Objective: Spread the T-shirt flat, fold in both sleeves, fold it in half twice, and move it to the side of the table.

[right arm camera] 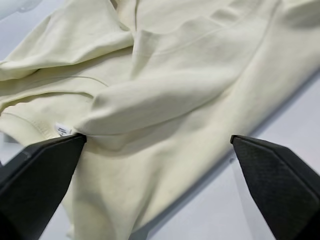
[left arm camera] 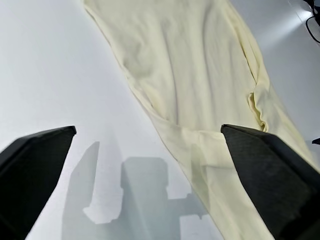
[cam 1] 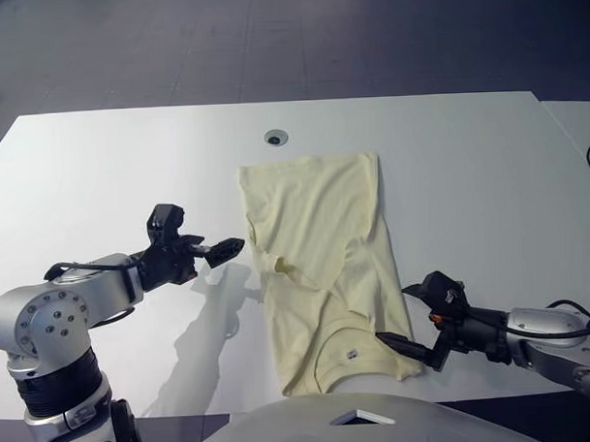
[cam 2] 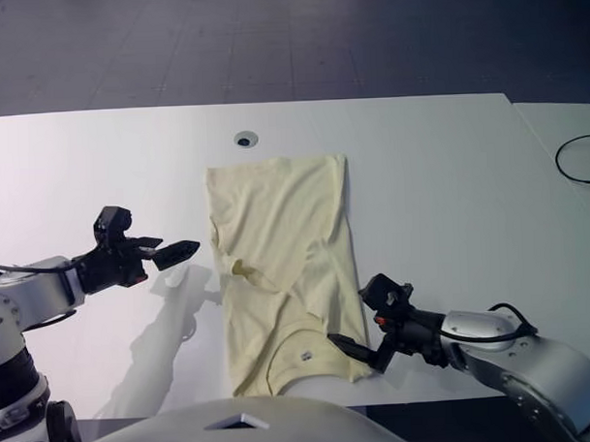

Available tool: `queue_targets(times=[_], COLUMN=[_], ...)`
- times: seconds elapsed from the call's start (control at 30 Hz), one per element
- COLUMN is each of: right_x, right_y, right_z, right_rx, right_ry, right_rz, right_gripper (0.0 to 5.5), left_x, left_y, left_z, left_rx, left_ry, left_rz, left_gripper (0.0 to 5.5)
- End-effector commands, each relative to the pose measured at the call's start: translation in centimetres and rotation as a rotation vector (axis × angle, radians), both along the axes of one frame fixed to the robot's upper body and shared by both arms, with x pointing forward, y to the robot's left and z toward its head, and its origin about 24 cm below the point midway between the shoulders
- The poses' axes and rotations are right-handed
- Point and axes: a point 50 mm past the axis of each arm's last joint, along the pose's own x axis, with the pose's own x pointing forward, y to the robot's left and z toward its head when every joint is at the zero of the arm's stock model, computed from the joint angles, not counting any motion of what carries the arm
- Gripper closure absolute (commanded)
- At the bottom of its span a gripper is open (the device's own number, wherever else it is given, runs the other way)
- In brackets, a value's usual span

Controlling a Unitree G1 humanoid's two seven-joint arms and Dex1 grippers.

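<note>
Dark grey floor (cam 1: 269,38) ran behind a big white table (cam 1: 99,170), and the table had a little round cable hole (cam 1: 276,137) near its far edge, which I'll use as my reference.

From the head camera, the pale yellow T-shirt (cam 1: 320,230) lay as a long narrow strip. Its hem end was just beside the hole, a bit to the right, and it ran from there toward the robot, with the collar at the end farthest from the hole. The sides looked turned in, and there was a rumpled bunch partway down the left edge. The left gripper (cam 1: 221,250) hung above bare table, nearer the robot than the hole and off to its left, pointing at that rumple. The right gripper (cam 1: 406,349) was way down from the hole, low at the collar end on the right. Over on the next surface, far right of the hole, sat a black cable loop (cam 2: 579,160).

The left wrist camera showed its two dark fingers (left arm camera: 35,165) spread wide with nothing between them. One was over white table, the other over the shirt's edge (left arm camera: 190,75), with the gripper's shadow on the table underneath.

The right wrist camera had those fingers (right arm camera: 40,170) spread wide too, not clamped on anything. One tip sat right by the little white neck label (right arm camera: 62,128), and folded yellow cloth (right arm camera: 190,75) lay across the gap. I honestly couldn't tell if that tip was touching the fabric.
</note>
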Motion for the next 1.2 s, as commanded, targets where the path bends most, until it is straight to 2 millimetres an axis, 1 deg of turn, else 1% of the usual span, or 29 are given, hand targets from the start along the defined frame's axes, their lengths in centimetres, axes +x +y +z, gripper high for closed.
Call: queue_targets(times=[0.03, 0.13, 0.17, 0.2, 0.27, 0.3, 0.37, 0.5, 0.57, 0.67, 0.8, 0.9, 1.0, 1.1, 1.2], right_x=[2.1, 4.3, 4.6, 4.6, 4.2, 3.8, 3.0, 1.4, 0.7, 0.0, -0.9, -1.2, -0.7, -0.6, -0.9], right_y=[-1.6, -3.0, -3.3, -3.6, -4.5, -5.2, -6.6, -9.7, -10.3, -10.0, -8.5, -7.3, -5.7, -4.6, -3.8], right_z=[1.9, 4.8, 5.6, 5.9, 5.2, 4.3, 2.6, 0.1, -0.7, -1.6, -2.7, -3.5, -3.7, -4.0, -4.2], right_rx=[-0.025, -0.031, -0.04, -0.063, -0.17, -0.235, -0.303, -0.43, -0.465, -0.437, -0.38, -0.349, -0.314, -0.29, -0.26], right_ry=[-0.126, -0.337, -0.408, -0.451, -0.459, -0.438, -0.376, -0.318, -0.308, -0.328, -0.385, -0.434, -0.497, -0.524, -0.522], right_rz=[-0.049, -0.063, -0.036, 0.003, 0.134, 0.222, 0.346, 0.601, 0.721, 0.806, 0.887, 0.906, 0.899, 0.889, 0.894], right_gripper=[0.11, 0.11, 0.11, 0.11, 0.11, 0.11, 0.11, 0.11, 0.11, 0.11, 0.11, 0.11, 0.1, 0.1, 0.62], left_x=[-0.7, -2.0, -2.8, -3.7, -5.4, -6.2, -7.3, -9.6, -10.7, -11.8, -12.5, -12.9, -12.9, -12.8, -12.9], left_y=[-0.5, -0.1, 0.1, 0.2, 0.6, 0.8, 0.8, -0.1, -0.7, -1.3, -2.1, -2.7, -3.4, -3.6, -3.8], left_z=[1.7, 2.4, 2.3, 2.1, 1.0, 0.2, -1.1, -3.6, -4.6, -6.0, -7.3, -8.3, -8.7, -8.9, -9.6], left_rx=[0.086, 0.244, 0.31, 0.361, 0.47, 0.524, 0.586, 0.618, 0.632, 0.649, 0.673, 0.672, 0.652, 0.666, 0.672], left_ry=[-0.184, -0.342, -0.373, -0.385, -0.38, -0.366, -0.357, -0.4, -0.427, -0.478, -0.557, -0.586, -0.605, -0.631, -0.638], left_rz=[-0.141, -0.284, -0.376, -0.47, -0.642, -0.717, -0.835, -1.02, -1.096, -1.159, -1.207, -1.251, -1.253, -1.27, -1.294], left_gripper=[0.1, 0.1, 0.1, 0.1, 0.1, 0.1, 0.1, 0.1, 0.1, 0.1, 0.1, 0.1, 0.6, 1.12, 1.75])
